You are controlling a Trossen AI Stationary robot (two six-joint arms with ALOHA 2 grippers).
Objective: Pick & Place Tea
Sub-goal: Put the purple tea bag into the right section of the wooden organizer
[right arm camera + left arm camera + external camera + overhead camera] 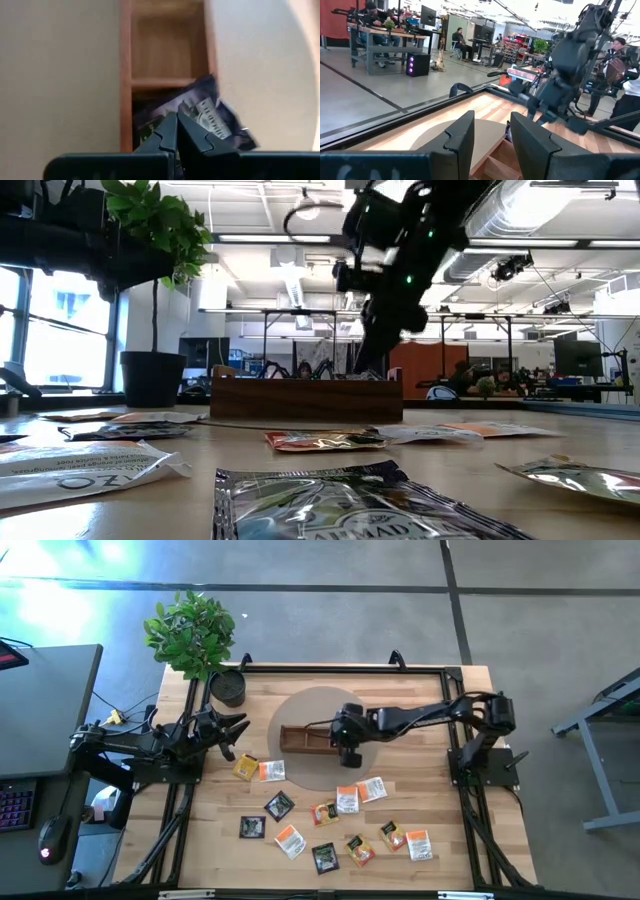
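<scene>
The right end effector hangs clenched above the wooden tray at the desk's centre, a black tea packet lying just under its closed fingers, half in the tray's end compartment. Other tea packets lie scattered toward six o'clock. The left end effector waits at nine o'clock, released.

Lit brightly and evenly from overhead, with blue-white glare washing the floor beyond the table's far left corner and only soft shadows under the arms. Seen from table height, backlit by a bright window, nearest packets blurred. Soft and washed out past the right wrist.
</scene>
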